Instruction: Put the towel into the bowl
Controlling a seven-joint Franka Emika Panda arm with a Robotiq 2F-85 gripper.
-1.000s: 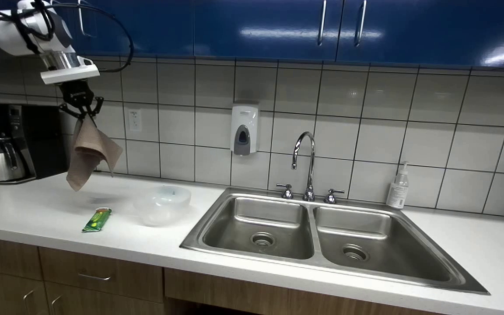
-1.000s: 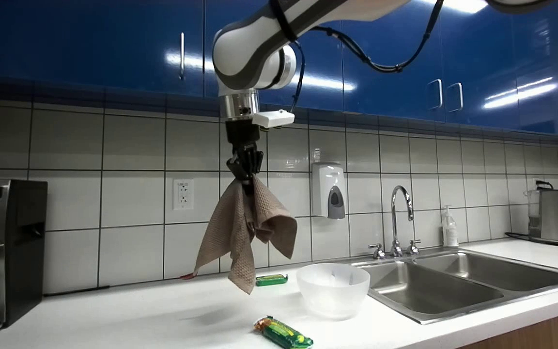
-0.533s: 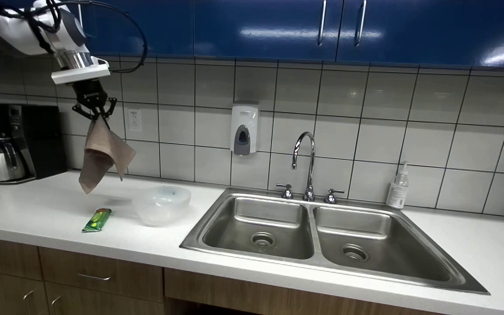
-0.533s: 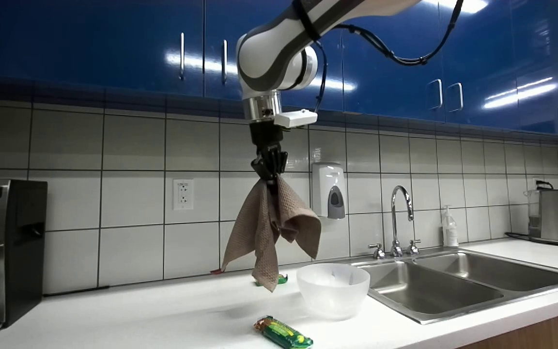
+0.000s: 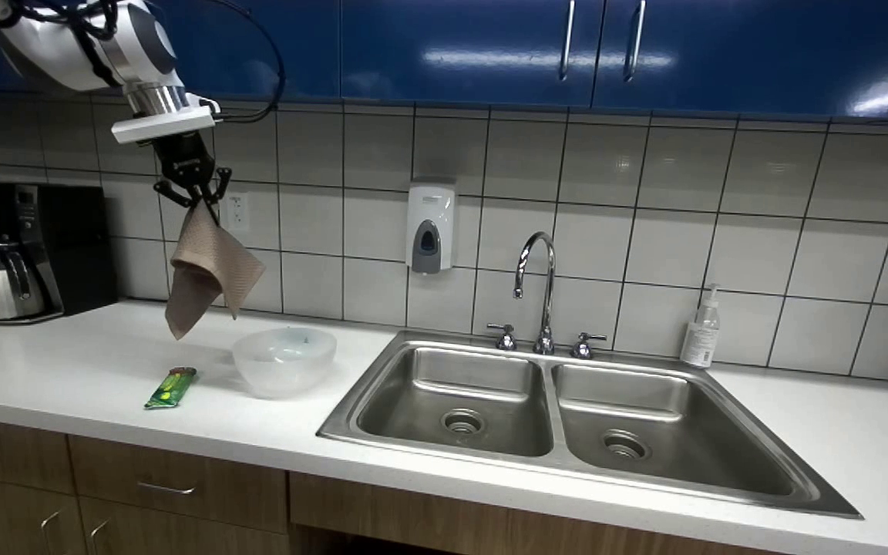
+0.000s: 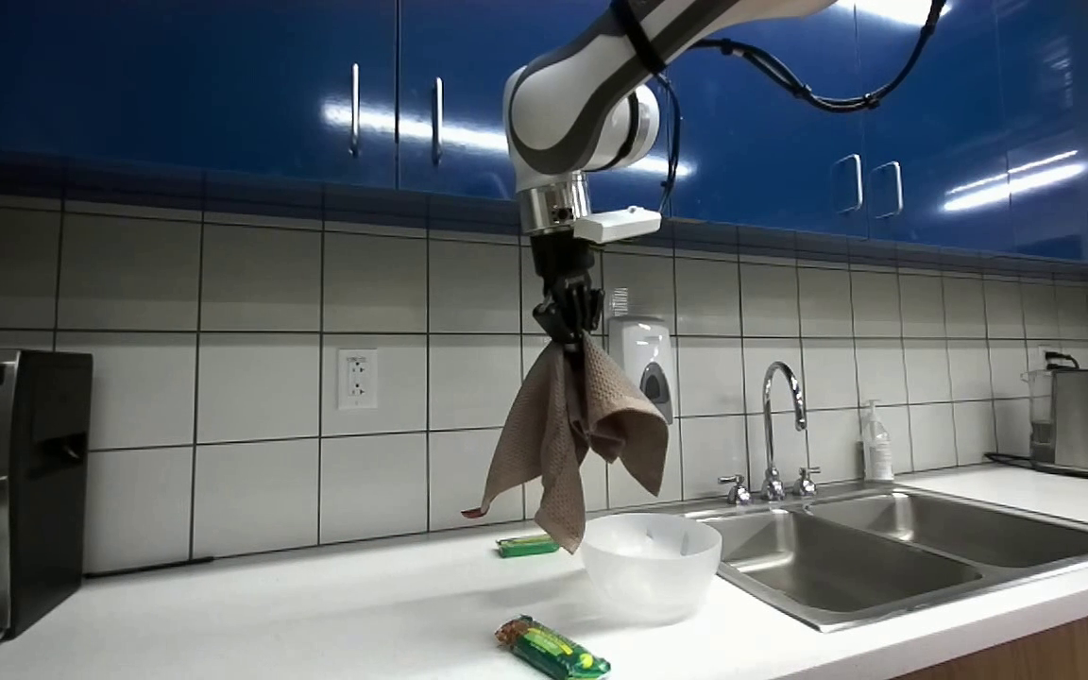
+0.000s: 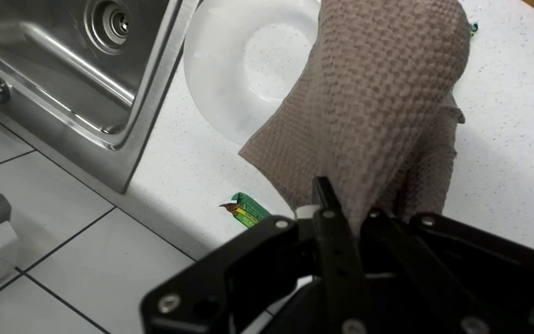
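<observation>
The tan waffle-weave towel (image 5: 211, 258) hangs from my gripper (image 5: 201, 202) above the counter. It also shows in an exterior view (image 6: 558, 425) and in the wrist view (image 7: 378, 93). The black gripper (image 6: 574, 345) is shut on the towel's upper part; the wrist view (image 7: 348, 218) shows cloth between the fingers. The translucent white bowl (image 5: 284, 366) stands upright on the counter, lower than the towel and to one side of it. The bowl (image 6: 650, 576) looks empty in the wrist view (image 7: 220, 69), where the towel hides part of its rim.
A green-wrapped bar (image 5: 170, 388) lies near the bowl; another green bar (image 6: 527, 546) lies closer to the wall. A double steel sink (image 5: 459, 393) with a faucet (image 5: 544, 293) is beside the bowl. A coffee maker (image 5: 35, 250) stands at the far end. Blue cabinets (image 5: 467, 50) hang above.
My gripper has carried the towel sideways along the counter toward the bowl, at about the same height. The bowl and bars have not moved.
</observation>
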